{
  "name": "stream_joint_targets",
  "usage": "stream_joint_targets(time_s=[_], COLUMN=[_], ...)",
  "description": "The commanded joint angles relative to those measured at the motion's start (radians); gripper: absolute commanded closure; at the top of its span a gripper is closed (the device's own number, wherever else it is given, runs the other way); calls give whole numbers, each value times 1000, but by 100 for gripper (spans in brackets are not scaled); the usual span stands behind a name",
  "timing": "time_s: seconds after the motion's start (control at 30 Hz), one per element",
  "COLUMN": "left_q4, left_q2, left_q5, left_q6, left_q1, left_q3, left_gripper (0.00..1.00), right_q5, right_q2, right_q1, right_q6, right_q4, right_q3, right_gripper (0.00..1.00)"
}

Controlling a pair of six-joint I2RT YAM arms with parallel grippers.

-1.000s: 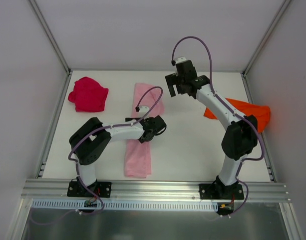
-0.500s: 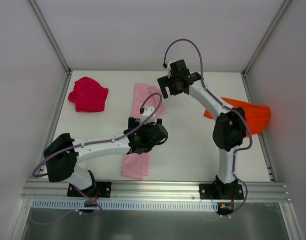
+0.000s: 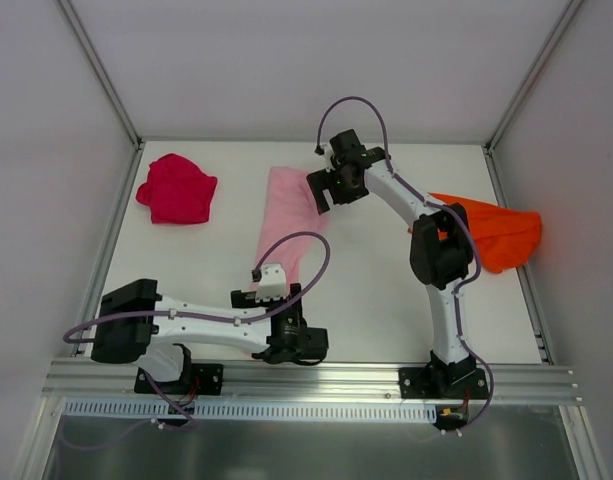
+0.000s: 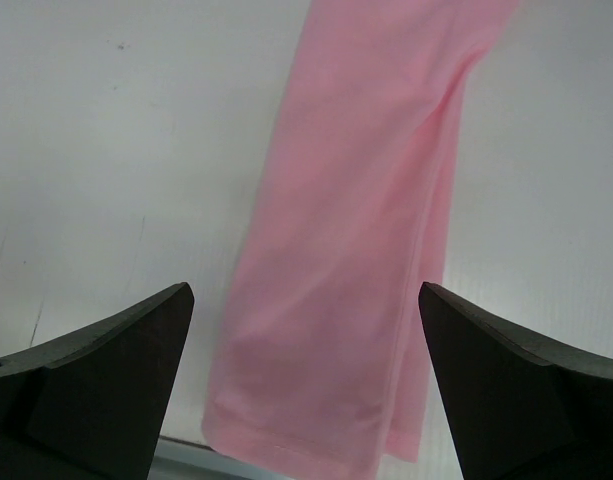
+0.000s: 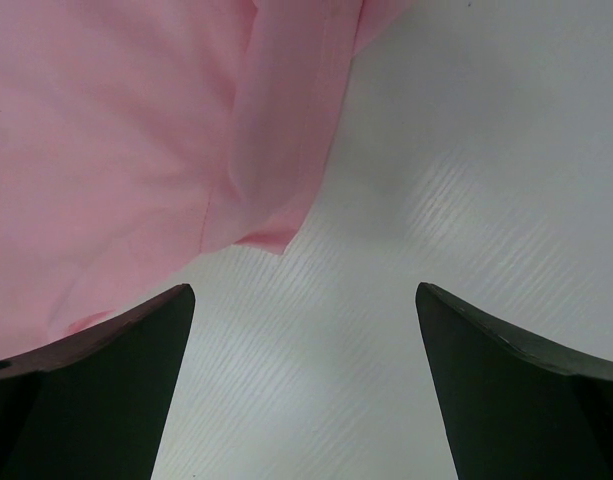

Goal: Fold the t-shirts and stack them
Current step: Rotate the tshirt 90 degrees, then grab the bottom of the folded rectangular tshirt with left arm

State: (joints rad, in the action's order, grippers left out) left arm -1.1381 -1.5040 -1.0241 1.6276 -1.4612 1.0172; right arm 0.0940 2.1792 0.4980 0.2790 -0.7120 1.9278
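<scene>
Three lie apart, each plain: pink t-shirt (image 3: pixel 284 215), red t-shirt (image 3: pixel 176 188), orange t-shirt (image 3: pixel 498 236).

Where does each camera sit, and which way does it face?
Top external: high behind the left arm and right arm, facing down at the table; both show.
Left wrist: on the left arm, facing the pink t-shirt's near end; open left end effector shows.
Right wrist: on the right arm, facing its far edge; open right end effector shows.
All share the pink t-shirt.
</scene>
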Motion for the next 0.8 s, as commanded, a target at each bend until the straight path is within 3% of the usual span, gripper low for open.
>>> stream_joint_targets(time_s=[0.0,0.1,0.33,0.6,0.77], left_q4=[-293,-241,61,118,277], left_q2=[-65,-74,7,296,349], left_q5=[4,41,85,27,7], left_q6=[388,379,284,236,53], left_q1=[-40,-67,-103,-102,-102], left_q3=[3,-28,-227,-391,-404], left_gripper=[1,1,1,1,1], right_q5=[38,56,76,75,66], right_q2=[-24,-15,-6,-13,-10], right_q1=[-4,-4,-3,5,8], right_q6=[14,25,25,31,32], right_q4=[-26,-47,-53,-57,-61], right_q3=[53,69,80,73,74], right_gripper=[0,0,0,0,0])
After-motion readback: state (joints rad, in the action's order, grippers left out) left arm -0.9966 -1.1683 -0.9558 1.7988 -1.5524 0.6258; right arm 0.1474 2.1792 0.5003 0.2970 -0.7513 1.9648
